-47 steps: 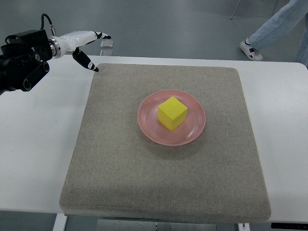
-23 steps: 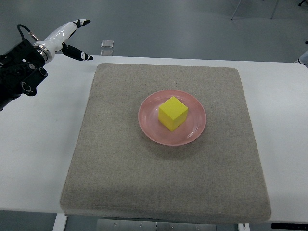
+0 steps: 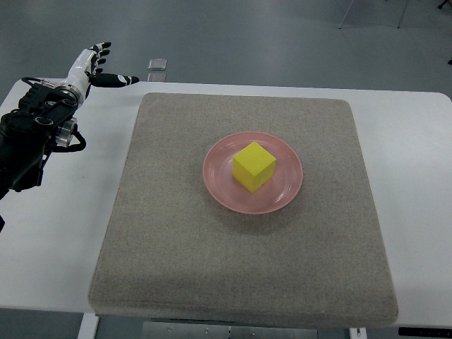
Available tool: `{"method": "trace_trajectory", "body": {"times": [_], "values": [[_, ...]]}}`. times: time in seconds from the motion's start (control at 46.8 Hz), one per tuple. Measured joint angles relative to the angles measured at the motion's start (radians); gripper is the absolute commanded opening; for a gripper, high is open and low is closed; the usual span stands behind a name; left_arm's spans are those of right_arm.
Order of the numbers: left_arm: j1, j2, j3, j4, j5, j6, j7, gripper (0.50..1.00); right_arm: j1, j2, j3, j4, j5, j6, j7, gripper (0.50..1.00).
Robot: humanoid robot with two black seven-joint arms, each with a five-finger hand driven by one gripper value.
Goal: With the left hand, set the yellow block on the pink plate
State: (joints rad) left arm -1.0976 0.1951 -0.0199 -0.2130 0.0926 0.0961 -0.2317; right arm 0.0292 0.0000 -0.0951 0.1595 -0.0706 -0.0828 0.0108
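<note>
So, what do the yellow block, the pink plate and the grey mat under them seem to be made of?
Yellow block: looks like matte foam or painted wood, with flat, dull faces. Pink plate: probably smooth plastic, with a faint sheen on the rim. Grey mat: looks like felt, with a fuzzy, speckled surface.

Bright and even, lit from overhead, diffuse. No hard shadows anywhere; only a faint soft rim of shade under the yellow block (image 3: 253, 166) on the pink plate (image 3: 282, 196) and along the near edge of the grey mat (image 3: 176, 247). White counter (image 3: 49, 240) close to washed out, yet without hot glare. Sharp across the middle, texture of the mat clearly resolved. Slightly soft at the left hand (image 3: 86, 67), fingers small and dark-tipped against the grey floor (image 3: 247, 35).
</note>
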Motion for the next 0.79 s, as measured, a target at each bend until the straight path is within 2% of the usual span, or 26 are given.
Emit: {"method": "trace_trajectory", "body": {"times": [0.086, 0.214, 0.428, 0.535, 0.791], "values": [[0.011, -0.001, -0.041, 0.000, -0.080, -0.037, -0.003, 0.984, 0.000, 0.000, 0.000, 0.000, 0.000, 0.000, 0.000, 0.924], [0.036, -0.002, -0.098, 0.001, -0.108, -0.133, -0.017, 0.981, 0.000, 0.000, 0.000, 0.000, 0.000, 0.000, 0.000, 0.924], [0.066, 0.000, -0.200, 0.000, -0.109, -0.255, -0.104, 0.984, 0.000, 0.000, 0.000, 0.000, 0.000, 0.000, 0.000, 0.924], [0.078, 0.001, -0.325, 0.000, -0.111, -0.353, -0.144, 0.986, 0.000, 0.000, 0.000, 0.000, 0.000, 0.000, 0.000, 0.924], [0.103, -0.006, -0.417, 0.000, -0.123, -0.372, -0.147, 0.988, 0.000, 0.000, 0.000, 0.000, 0.000, 0.000, 0.000, 0.924]]}}
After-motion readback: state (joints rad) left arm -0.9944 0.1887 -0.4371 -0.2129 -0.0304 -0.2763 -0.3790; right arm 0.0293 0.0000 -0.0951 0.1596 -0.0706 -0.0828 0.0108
